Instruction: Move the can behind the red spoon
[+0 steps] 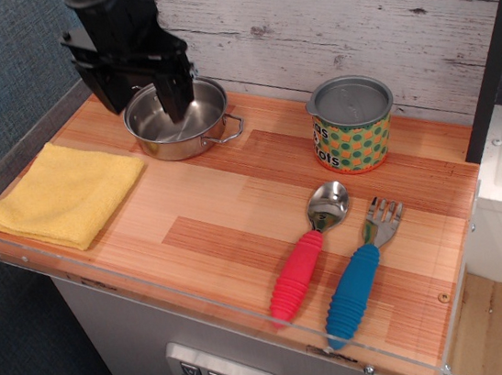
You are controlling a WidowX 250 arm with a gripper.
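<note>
The can (352, 124), with a grey lid and a yellow-orange label with green dots, stands upright at the back right of the wooden table, behind the red spoon (309, 246). The spoon lies with its metal bowl towards the can and its red handle towards the front edge. My gripper (143, 92) hangs at the back left over the steel pot, far from the can. Its fingers are apart and hold nothing.
A steel pot (177, 119) with two handles sits at the back left under the gripper. A folded yellow cloth (65, 193) lies at the left. A blue-handled fork (364, 271) lies right of the spoon. A plank wall backs the table.
</note>
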